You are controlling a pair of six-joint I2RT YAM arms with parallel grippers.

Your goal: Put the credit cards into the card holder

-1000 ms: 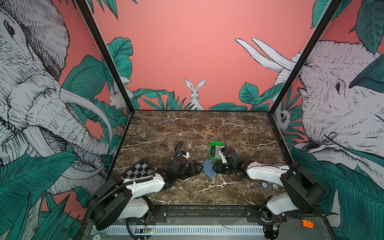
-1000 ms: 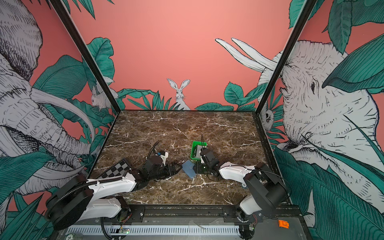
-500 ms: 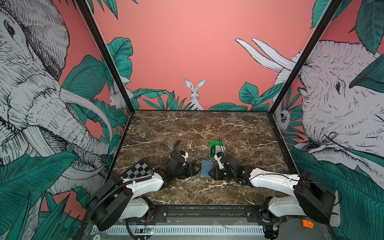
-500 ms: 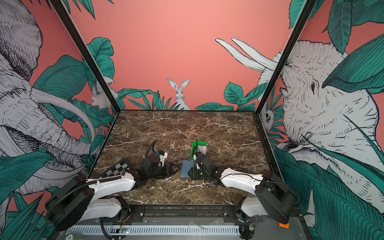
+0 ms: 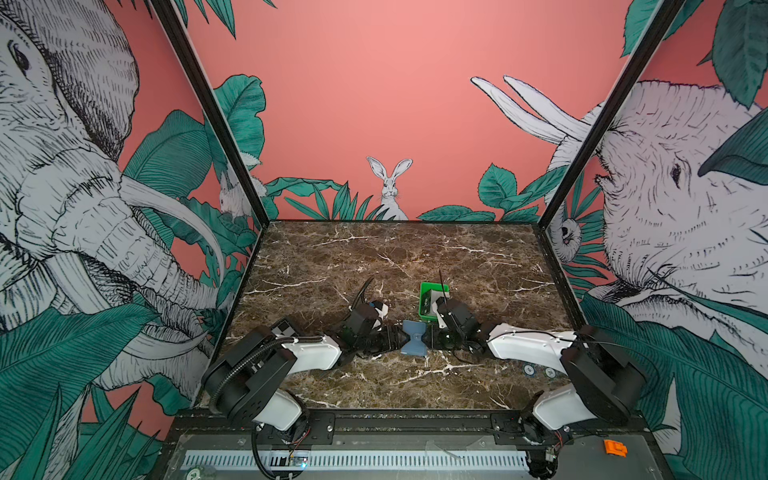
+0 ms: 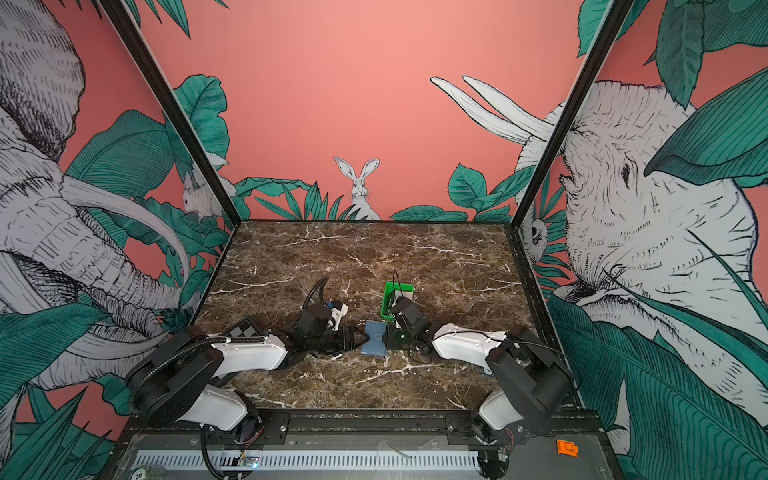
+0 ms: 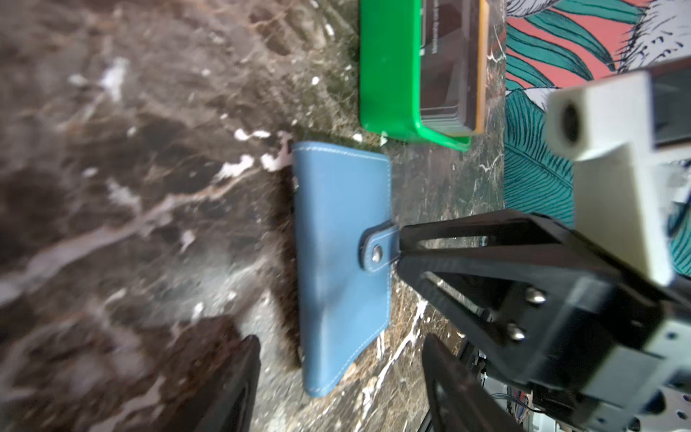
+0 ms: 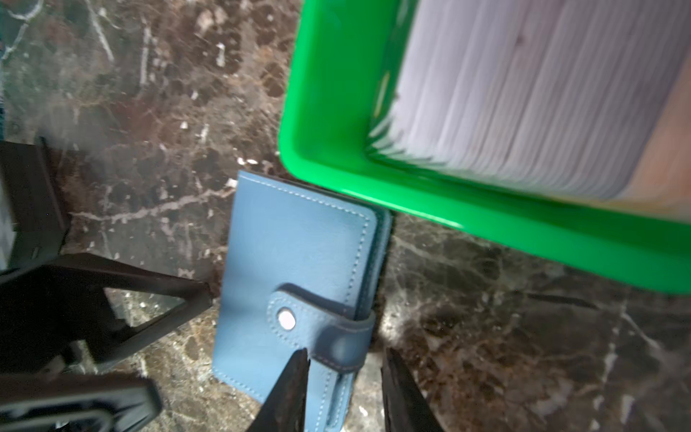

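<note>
One slate-blue card holder (image 7: 342, 262), snapped shut, lies flat on the counter (image 5: 374, 257) just beside the one green tray (image 7: 389, 74), which holds a stack of credit cards (image 8: 523, 93). The fingers of the left gripper (image 7: 341, 338) straddle the holder's end away from the tray, wide and clear of it. The fingers of the right gripper (image 8: 346, 353) bracket the snap tab (image 8: 299, 321) narrowly; I cannot tell whether they pinch it.

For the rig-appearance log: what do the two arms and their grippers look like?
The left arm and right arm have white shells and black joints. The left carries a black ribbed cable hose. Left gripper and right gripper: black open-framed triangular fingers.
</note>
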